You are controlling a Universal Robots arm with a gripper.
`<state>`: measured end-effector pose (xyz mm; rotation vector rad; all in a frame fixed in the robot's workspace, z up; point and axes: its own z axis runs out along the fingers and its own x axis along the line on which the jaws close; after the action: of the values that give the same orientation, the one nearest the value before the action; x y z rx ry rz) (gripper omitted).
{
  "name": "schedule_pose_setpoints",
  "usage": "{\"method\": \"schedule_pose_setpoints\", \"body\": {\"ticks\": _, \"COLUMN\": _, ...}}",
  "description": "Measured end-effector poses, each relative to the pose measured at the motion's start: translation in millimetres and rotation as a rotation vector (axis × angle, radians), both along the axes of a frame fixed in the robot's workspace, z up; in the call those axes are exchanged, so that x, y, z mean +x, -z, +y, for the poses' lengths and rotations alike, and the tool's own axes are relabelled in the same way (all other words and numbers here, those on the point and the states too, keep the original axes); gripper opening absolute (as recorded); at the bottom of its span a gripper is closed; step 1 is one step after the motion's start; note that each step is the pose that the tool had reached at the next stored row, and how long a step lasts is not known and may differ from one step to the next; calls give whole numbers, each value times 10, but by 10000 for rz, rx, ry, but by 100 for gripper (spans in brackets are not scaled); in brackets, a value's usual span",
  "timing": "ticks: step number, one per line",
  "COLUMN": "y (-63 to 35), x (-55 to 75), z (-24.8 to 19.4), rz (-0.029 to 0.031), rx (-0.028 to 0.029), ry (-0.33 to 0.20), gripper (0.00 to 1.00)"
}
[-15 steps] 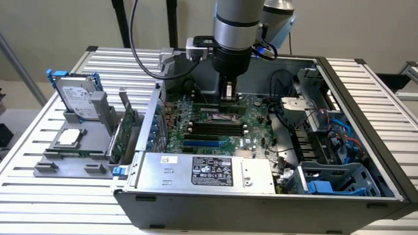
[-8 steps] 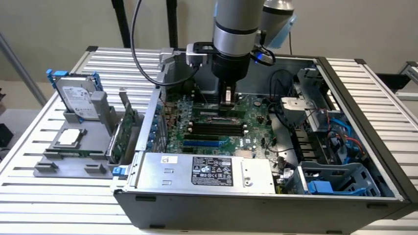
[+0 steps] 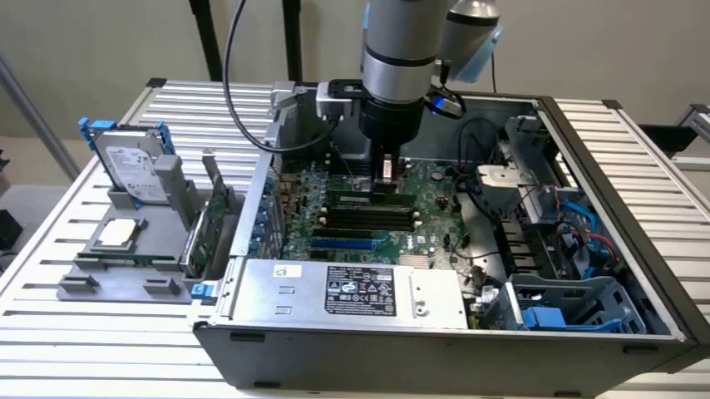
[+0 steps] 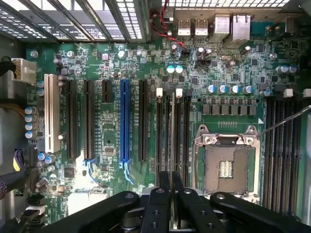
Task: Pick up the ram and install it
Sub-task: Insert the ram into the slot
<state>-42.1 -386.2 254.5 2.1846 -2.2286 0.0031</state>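
Claw (image 4: 170, 194) narrow, pinched on the ram (image 4: 173, 136). The ram hangs edge-on over the black memory slots (image 4: 160, 141), just beside the empty CPU socket (image 4: 226, 167). That is mid-motherboard (image 4: 109, 111), inside the open case (image 3: 444, 353) on the bench (image 3: 66, 349). Cannot tell whether the ram touches a slot.

Handling, judged:
- Ram is light, thin and stiff, but brittle under twist.
- Faces are smooth and may slip in the pads.
- Best hold is mid-length near the top edge, clear of the contacts.
- It must stay square to 1 slot.
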Motion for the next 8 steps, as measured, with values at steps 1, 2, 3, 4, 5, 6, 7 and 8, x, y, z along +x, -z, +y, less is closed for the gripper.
{"method": "schedule_pose_setpoints", "body": {"ticks": 1, "y": 10, "x": 1, "z": -6, "rz": 0, "rx": -24, "ry": 0, "gripper": 0}}
{"method": "schedule_pose_setpoints", "body": {"ticks": 2, "y": 21, "x": 2, "z": -12, "rz": 0, "rx": -43, "ry": 1, "gripper": 0}}
{"method": "schedule_pose_setpoints", "body": {"ticks": 3, "y": 32, "x": 3, "z": -17, "rz": 0, "rx": -61, "ry": 1, "gripper": 0}}
{"method": "schedule_pose_setpoints", "body": {"ticks": 4, "y": 45, "x": 3, "z": -20, "rz": -1, "rx": -71, "ry": 2, "gripper": 0}}
{"method": "schedule_pose_setpoints", "body": {"ticks": 5, "y": 59, "x": 4, "z": -22, "rz": 0, "rx": -79, "ry": 2, "gripper": 0}}
{"method": "schedule_pose_setpoints", "body": {"ticks": 6, "y": 73, "x": 5, "z": -23, "rz": -1, "rx": -84, "ry": 1, "gripper": 0}}
{"method": "schedule_pose_setpoints", "body": {"ticks": 7, "y": 81, "x": 5, "z": -23, "rz": -1, "rx": -85, "ry": 0, "gripper": 0}}
{"method": "schedule_pose_setpoints", "body": {"ticks": 8, "y": 84, "x": 5, "z": -24, "rz": 0, "rx": -86, "ry": 1, "gripper": 0}}
